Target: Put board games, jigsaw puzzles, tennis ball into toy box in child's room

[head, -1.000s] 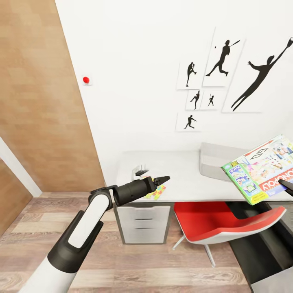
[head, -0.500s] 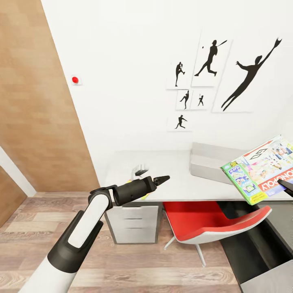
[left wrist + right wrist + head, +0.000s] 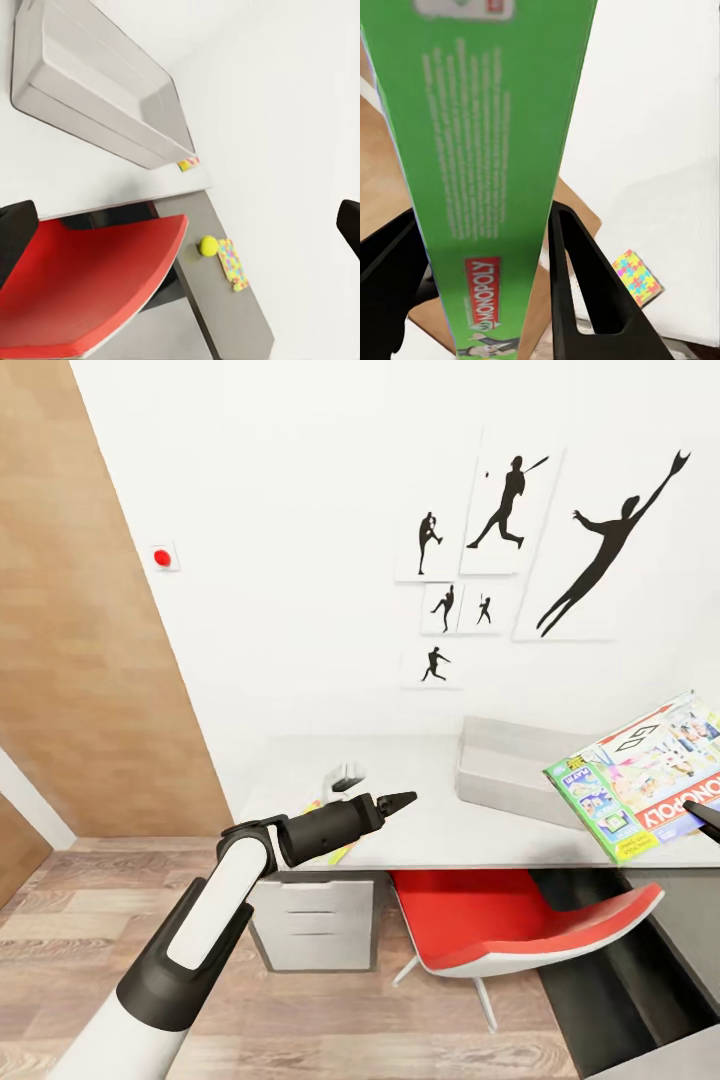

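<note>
The right end effector (image 3: 484, 247) is clamped on the green-edged board game (image 3: 640, 775), its fingers pressing either face of the box, which it holds tilted in the air just beside the toy box (image 3: 520, 765). The left end effector (image 3: 398, 800) hangs over the front of the counter (image 3: 440, 825) with its fingers spread and nothing between them. Under it lies a jigsaw puzzle (image 3: 335, 850), partly hidden by the arm. The left wrist view shows the tennis ball (image 3: 208, 245) touching another puzzle (image 3: 232, 264) on the dark wing.

To do this well, I would carry the board game over the toy box's rim, level it so a corner does not catch, then lower and release.
</note>
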### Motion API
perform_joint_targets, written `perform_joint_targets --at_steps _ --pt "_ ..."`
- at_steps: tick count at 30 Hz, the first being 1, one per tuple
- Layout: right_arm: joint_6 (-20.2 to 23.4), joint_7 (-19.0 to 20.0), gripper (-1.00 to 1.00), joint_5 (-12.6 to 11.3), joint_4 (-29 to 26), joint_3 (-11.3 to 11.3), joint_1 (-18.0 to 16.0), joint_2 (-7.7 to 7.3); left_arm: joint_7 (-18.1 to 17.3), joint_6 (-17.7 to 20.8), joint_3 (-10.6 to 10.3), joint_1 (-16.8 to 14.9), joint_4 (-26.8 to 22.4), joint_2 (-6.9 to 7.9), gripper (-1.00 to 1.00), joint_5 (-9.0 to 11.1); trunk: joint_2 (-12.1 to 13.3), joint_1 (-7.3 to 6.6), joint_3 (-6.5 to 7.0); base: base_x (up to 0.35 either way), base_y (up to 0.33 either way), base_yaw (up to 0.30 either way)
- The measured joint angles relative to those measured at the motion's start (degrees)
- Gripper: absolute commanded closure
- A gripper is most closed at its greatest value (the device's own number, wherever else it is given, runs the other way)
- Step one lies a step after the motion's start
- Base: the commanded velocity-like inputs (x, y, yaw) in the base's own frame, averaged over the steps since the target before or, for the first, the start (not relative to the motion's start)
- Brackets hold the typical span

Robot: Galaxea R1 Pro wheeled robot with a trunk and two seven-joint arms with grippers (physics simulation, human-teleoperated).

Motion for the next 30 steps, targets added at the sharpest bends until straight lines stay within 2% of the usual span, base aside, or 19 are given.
perform_joint_targets --at_steps 9,22,30 --pt "-0.3 0.0 1.0 0.4 0.0 -0.1 0.1 0.14 0.0 -0.3 -0.2 0.3 0.1 -0.03 -1.0 -0.1 0.0 0.01 0.0 0.19 -0.172 0.0" --pt "-0.4 0.1 1.0 1.7 0.0 -0.2 0.6 0.17 -0.3 -0.1 0.0 0.4 -0.1 0.24 -1.0 0.1 0.0 0.02 0.0 0.023 -0.02 0.0" --pt "-0.5 0.2 1.0 1.7 -0.4 -0.2 0.6 0.25 0.0 -0.1 0.1 1.0 -0.1 0.68 -1.0 -0.5 0.0 0.02 0.0 0.049 -0.146 0.0"
